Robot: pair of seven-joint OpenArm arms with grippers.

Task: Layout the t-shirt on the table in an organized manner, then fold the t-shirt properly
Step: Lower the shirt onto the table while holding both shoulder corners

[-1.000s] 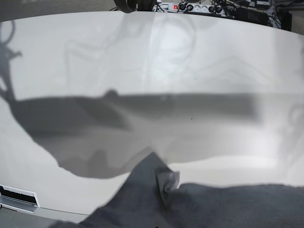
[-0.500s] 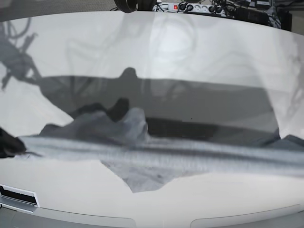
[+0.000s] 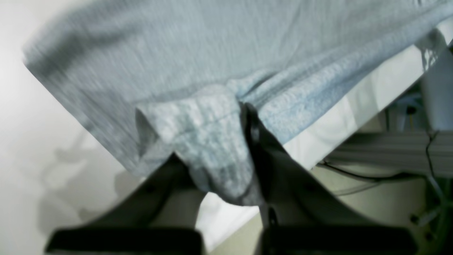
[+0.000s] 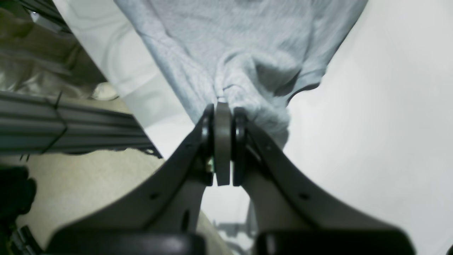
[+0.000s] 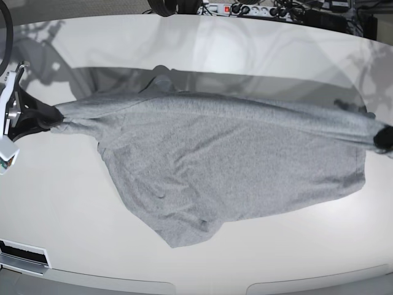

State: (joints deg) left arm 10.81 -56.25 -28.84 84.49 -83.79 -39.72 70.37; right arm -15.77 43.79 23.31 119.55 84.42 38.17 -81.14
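Over the table I have both grippers, left and right, clamped on the t-shirt, stretched but rumpled; smoothing and folding remain.

1. t-shirt stretched across mid table, blocks the centre span.
2. Bare tabletop behind and in front of the shirt: passable.
3. Power strip and cables beyond far edge.

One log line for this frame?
left gripper: shut on t-shirt | right gripper: shut on t-shirt | t-shirt: stretched between both over table
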